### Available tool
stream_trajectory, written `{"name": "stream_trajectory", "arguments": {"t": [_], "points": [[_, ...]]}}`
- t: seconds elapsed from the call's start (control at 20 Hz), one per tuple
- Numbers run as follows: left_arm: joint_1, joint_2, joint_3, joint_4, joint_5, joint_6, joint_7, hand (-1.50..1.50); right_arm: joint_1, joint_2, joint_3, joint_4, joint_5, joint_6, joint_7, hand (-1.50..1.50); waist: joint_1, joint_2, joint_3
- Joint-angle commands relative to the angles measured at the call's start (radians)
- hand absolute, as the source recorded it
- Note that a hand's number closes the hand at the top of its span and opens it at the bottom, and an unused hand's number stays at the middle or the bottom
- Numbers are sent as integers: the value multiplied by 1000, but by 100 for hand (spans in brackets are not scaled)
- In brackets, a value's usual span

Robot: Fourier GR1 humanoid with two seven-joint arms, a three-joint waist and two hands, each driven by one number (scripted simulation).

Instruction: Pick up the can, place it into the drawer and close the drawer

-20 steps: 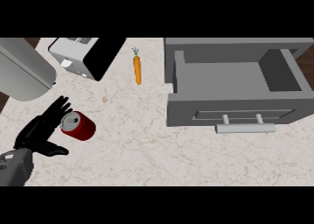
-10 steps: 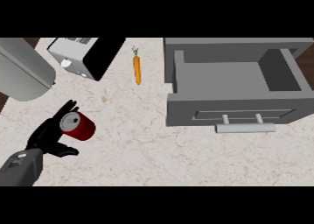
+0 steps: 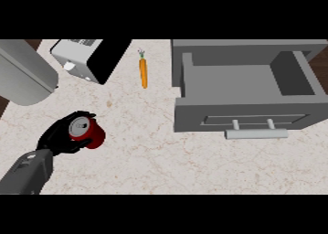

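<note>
At the lower left of the frame, the left hand [image 3: 58,137] is wrapped around the red can [image 3: 87,133]. The black fingers curl over the can's left side and top, and the thumb comes round below it. The can has a silver top that faces up and a little to the left. It is right at the counter [image 3: 193,169], and I cannot tell if it touches the top or is a bit above it. The grey forearm [image 3: 24,173] runs down from the hand to the lower left edge. The counter is pale with thin brown lines. At the right of the frame is the grey drawer [image 3: 247,82]. It is pulled open and nothing shows inside it. Its front wall has a silver handle [image 3: 256,133] that sticks out toward the bottom of the frame. The can is well apart from the drawer, far to its left. An orange carrot [image 3: 144,72] lies near the top middle, just left of the drawer, with its green end pointing up. A white and black toaster [image 3: 92,57] sits at the upper left. A big grey round thing [image 3: 18,71] lies at the far upper left edge.
</note>
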Motion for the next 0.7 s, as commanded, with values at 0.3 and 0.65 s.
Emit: {"name": "stream_trajectory", "arguments": {"t": [0.3,0.65], "points": [[-59,-22,-9,-57,26,-181,-7,150,-29,4,-11,45,28,15,-17,-150,6,0,1],[-5,-201,141,-140,160,321,-50,150,57,37,-15,-37,-20,-4,-4,-150,26,-17,4]]}}
